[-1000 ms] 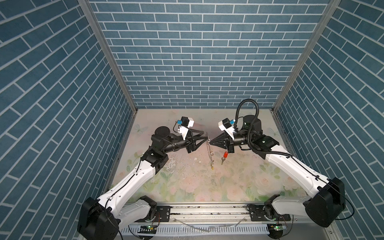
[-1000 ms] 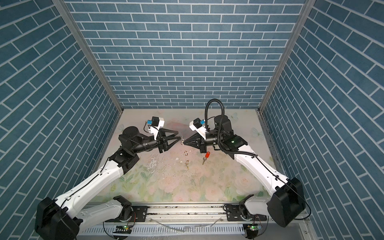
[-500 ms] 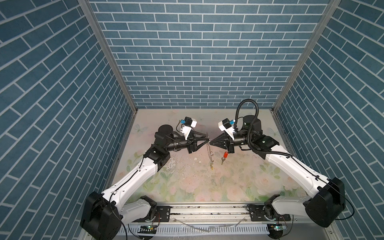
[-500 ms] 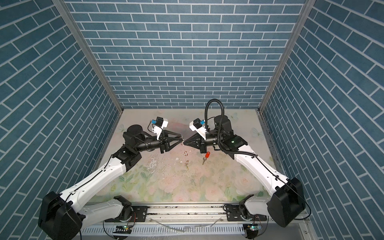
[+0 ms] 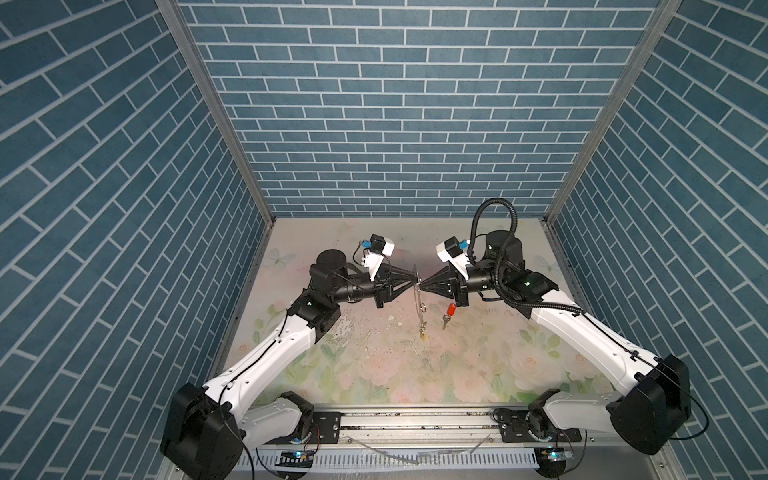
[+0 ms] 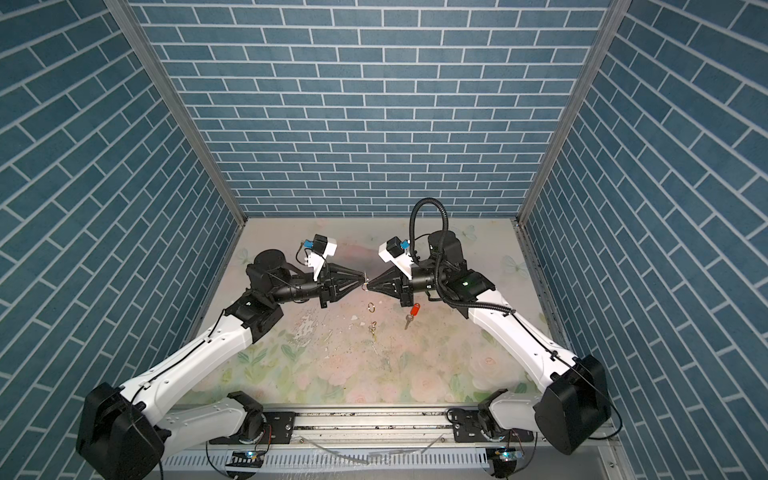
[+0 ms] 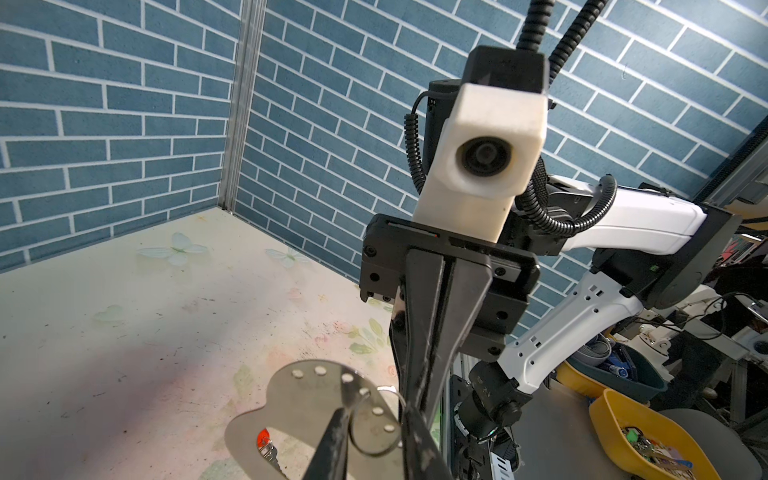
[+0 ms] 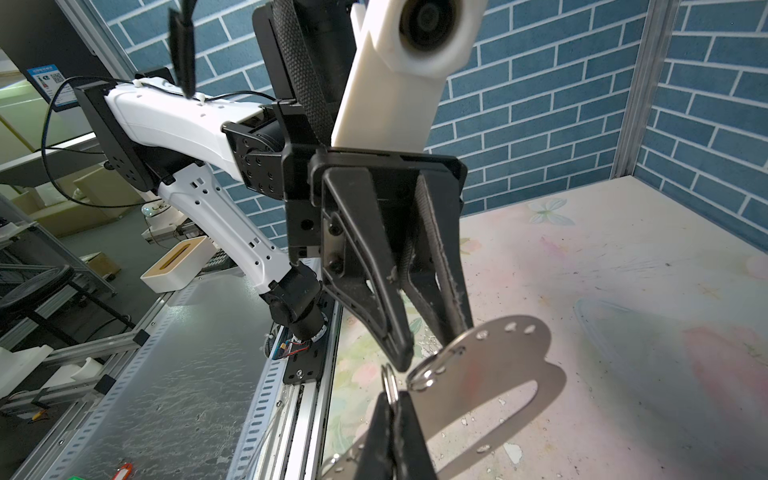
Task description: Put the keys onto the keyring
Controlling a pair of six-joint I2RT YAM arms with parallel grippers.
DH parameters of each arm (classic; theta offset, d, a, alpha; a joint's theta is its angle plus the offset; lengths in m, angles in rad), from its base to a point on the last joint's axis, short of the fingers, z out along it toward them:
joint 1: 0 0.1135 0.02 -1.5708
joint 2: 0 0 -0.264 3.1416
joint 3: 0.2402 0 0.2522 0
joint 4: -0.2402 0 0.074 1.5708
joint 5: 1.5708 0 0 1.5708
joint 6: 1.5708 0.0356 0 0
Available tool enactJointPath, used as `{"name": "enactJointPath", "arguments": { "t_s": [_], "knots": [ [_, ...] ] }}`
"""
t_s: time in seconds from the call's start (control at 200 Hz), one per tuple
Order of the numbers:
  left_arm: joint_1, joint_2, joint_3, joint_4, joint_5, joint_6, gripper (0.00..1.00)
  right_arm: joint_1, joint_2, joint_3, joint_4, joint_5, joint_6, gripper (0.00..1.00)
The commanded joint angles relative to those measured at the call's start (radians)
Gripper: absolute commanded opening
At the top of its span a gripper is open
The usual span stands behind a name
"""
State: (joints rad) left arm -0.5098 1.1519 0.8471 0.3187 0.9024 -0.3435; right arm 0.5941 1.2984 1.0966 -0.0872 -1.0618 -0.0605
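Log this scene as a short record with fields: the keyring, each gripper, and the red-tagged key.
keyring: flat metal loop with holes, held above the table between both grippers
right gripper: shut on the keyring's rim
left gripper: fingers apart, either side of a small ring on the keyring
red-tagged key: lying on the table, not on the keyring

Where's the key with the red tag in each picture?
In a top view: the red-tag key lies on the table, right of middle, near the right fingers.
In a top view: the key sits in the same place.
Left wrist view: the key shows by the bottom edge, through the keyring's opening.
Right wrist view: I cannot find it.
Shared landmark: the right fingers, in all four.
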Motion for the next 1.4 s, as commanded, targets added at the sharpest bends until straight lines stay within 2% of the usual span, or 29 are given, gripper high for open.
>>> {"name": "enactJointPath", "arguments": {
  "t_s": [0.0,0.575,0.89,1.04,1.19,1.395],
  "knots": [
    [0.004,-0.006,0.013,0.010,0.014,0.010,0.21,-0.003,-0.001,0.031,0.017,-0.017,-0.048,0.00],
    [0.003,-0.019,-0.007,0.046,0.006,0.012,0.04,-0.004,-0.001,0.036,0.010,-0.008,-0.047,0.00],
    [0.004,-0.039,-0.027,0.072,0.004,0.012,0.01,-0.003,-0.001,0.039,0.009,0.009,-0.048,0.00],
    [0.003,-0.036,-0.029,0.074,0.006,0.009,0.01,-0.004,-0.001,0.041,0.009,0.020,-0.048,0.00],
    [0.004,-0.026,-0.027,0.086,0.011,-0.006,0.10,-0.003,-0.007,0.036,0.016,0.023,-0.047,0.00],
    [0.003,-0.005,-0.023,0.105,0.031,-0.032,0.16,-0.002,-0.011,0.032,0.018,0.026,-0.051,0.00]
  ]
}}
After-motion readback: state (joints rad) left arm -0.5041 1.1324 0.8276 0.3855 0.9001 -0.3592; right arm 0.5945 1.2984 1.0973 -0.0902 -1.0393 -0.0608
